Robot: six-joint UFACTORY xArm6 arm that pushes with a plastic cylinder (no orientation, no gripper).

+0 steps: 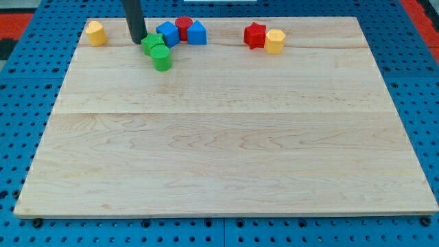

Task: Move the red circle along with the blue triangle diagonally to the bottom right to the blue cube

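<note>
Trouble looms since my tip (138,41), a bare rod holding nothing, sits left of the green blocks (158,52), which shield the blue triangle (197,33) and red circle (183,25) rightward, so pushing scatters greens instead.

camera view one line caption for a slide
My tip beside the green blocks, left of the red circle flanked by blue blocks.

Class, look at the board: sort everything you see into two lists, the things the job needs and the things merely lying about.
Belongs to the job:
- my tip, just left of the green blocks
- red circle
- blue triangle
- blue cube

Just lying about:
- two green blocks
- red star
- yellow block beside the star
- yellow block at the view's top left
</note>
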